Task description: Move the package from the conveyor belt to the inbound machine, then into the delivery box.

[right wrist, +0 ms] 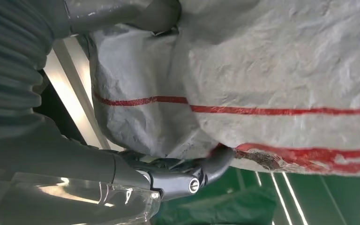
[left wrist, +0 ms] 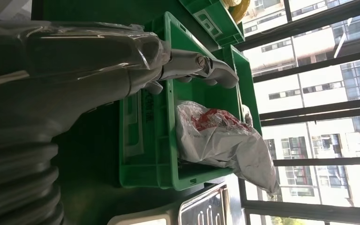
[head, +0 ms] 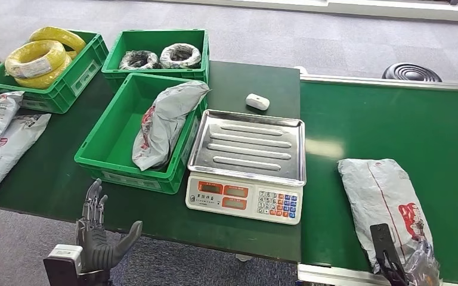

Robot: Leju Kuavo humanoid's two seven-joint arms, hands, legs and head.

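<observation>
Package (head: 383,202) at 4 o'clock on the belt (head: 393,119): right hand (head: 402,265) pinches its near edge. Firm the grasp before lifting toward the scale (head: 247,146). Left hand (head: 98,229) hangs spread.

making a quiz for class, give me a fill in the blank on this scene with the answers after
1. The scale's tray holds ____ packages.
2. The right robot hand grips a grey package lying on the ____.
3. The left robot hand holds ____.
4. The crate beside the scale holds ____ package.

Answers: no; conveyor belt; nothing; one
</observation>
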